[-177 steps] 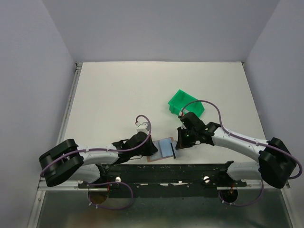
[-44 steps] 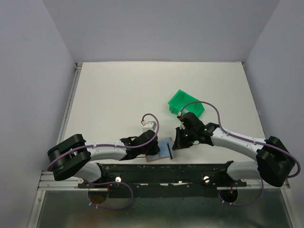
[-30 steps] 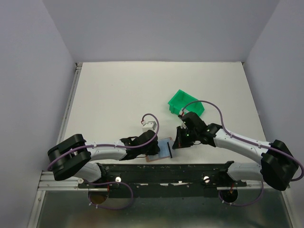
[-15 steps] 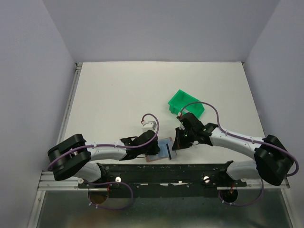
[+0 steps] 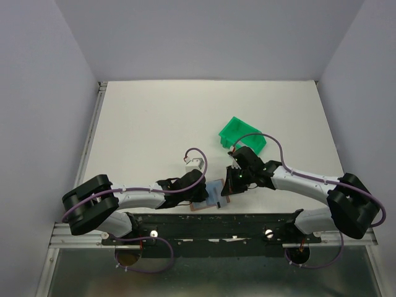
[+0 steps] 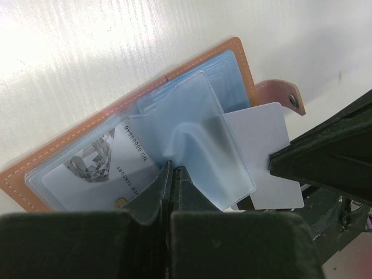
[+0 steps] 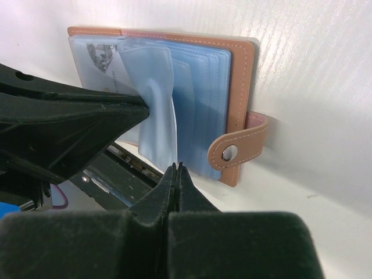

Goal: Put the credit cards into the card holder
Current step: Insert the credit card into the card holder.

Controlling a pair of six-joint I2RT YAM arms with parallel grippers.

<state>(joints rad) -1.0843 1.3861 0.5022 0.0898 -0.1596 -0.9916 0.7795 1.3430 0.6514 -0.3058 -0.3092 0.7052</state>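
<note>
The tan leather card holder [image 6: 235, 55] lies open at the table's near edge, its blue plastic sleeves showing; it also shows in the top view [image 5: 201, 207] and the right wrist view [image 7: 241, 81]. My left gripper [image 6: 171, 168] is shut on one sleeve [image 6: 197, 128] and holds it lifted. My right gripper [image 7: 176, 168] is shut on a pale grey credit card [image 6: 264, 145], whose edge lies under the lifted sleeve. In the right wrist view the card is edge-on. Another credit card [image 6: 99, 168], printed with a small dark mark, sits in a sleeve on the left half. The snap tab [image 7: 238, 148] hangs free.
A green plastic bin [image 5: 242, 135] stands behind the right gripper [image 5: 229, 187]. The black mounting rail [image 5: 216, 223] runs along the table's near edge just below the card holder. The left gripper [image 5: 199, 189] and the right gripper are close together over the holder.
The left gripper stayed at the holder, shut on a sleeve. The right gripper has crept left with the card, its edge now under that sleeve.
</note>
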